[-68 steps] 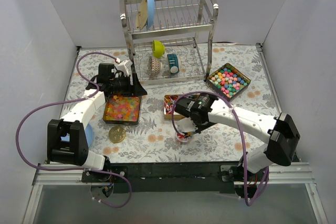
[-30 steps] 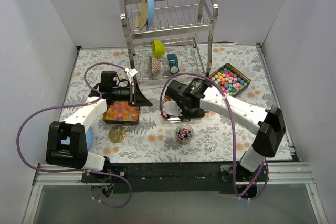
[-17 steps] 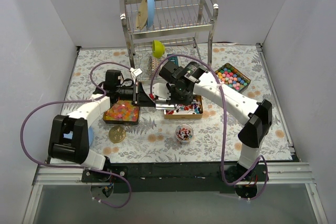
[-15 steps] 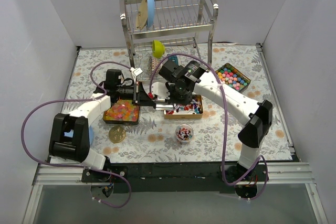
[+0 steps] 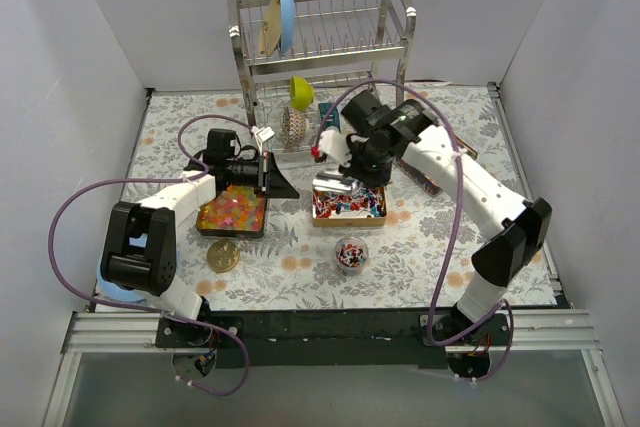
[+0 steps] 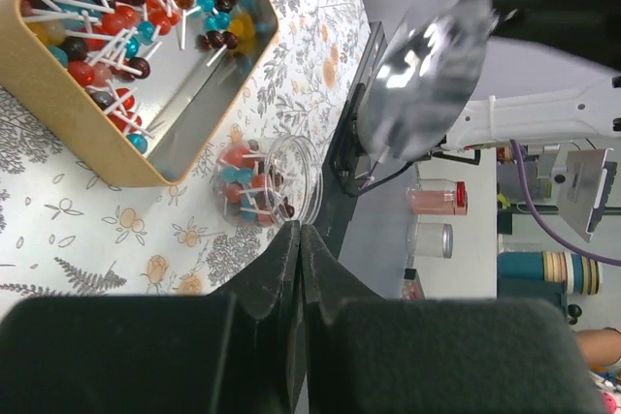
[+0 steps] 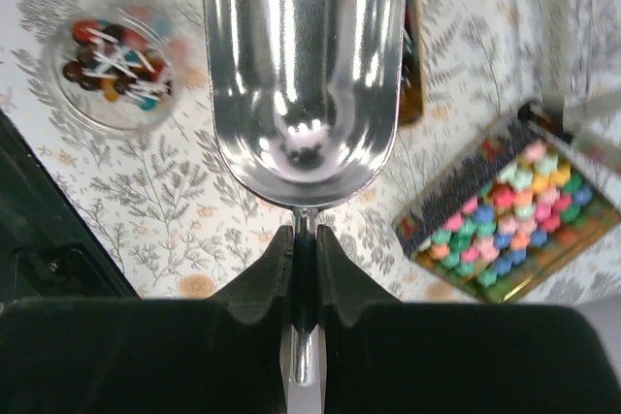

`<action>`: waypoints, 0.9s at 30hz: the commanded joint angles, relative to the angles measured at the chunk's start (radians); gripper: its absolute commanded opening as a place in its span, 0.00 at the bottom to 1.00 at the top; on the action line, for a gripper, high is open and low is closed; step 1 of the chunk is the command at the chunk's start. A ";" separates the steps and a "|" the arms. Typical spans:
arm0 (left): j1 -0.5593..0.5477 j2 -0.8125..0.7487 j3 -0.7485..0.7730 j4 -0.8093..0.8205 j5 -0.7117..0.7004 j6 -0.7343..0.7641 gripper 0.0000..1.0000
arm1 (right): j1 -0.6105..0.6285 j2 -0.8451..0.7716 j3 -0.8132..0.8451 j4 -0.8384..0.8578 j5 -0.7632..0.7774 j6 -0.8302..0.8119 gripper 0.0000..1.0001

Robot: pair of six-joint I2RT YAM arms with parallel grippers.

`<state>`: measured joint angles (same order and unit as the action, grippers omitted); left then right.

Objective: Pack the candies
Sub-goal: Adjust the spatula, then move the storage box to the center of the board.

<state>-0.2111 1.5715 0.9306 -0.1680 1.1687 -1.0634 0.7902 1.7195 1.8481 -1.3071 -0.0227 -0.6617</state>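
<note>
The candies fill three tins: orange-pink gummies (image 5: 232,211), lollipop-like red and blue pieces (image 5: 348,205) (image 6: 116,16), and coloured pieces (image 7: 505,206) at the right, mostly hidden under my right arm in the top view. A small clear jar (image 5: 350,253) (image 6: 264,181) (image 7: 114,63) holds a few candies. My right gripper (image 5: 352,159) (image 7: 305,238) is shut on the handle of a metal scoop (image 5: 335,183) (image 7: 301,75). The scoop's bowl is empty and hangs over the back left of the lollipop tin. My left gripper (image 5: 280,183) (image 6: 300,232) is shut on nothing, between the gummy and lollipop tins.
A metal dish rack (image 5: 320,57) stands at the back with a blue plate, a yellow-green cup and other items. A flat gold disc (image 5: 223,256) lies in front of the gummy tin. Grey walls close in both sides.
My right arm has swung the scoop from left of the lollipop tin back and to the right, above its rear edge. The left gripper has edged slightly right and has closed.
</note>
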 commanded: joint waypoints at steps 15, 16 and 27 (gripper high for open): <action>0.001 0.025 0.042 -0.024 -0.038 0.054 0.04 | -0.633 -0.302 -0.478 0.177 -0.057 -0.096 0.01; 0.003 0.025 0.043 -0.025 -0.041 0.059 0.04 | -0.650 -0.273 -0.454 0.167 -0.046 -0.079 0.01; 0.001 0.032 0.040 -0.013 -0.081 0.072 0.04 | -0.710 -0.026 -0.175 0.156 0.346 -0.226 0.01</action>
<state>-0.2111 1.6127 0.9585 -0.1822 1.1019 -1.0142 0.0910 1.6554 1.5978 -1.1713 0.1509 -0.7933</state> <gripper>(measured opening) 0.036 0.159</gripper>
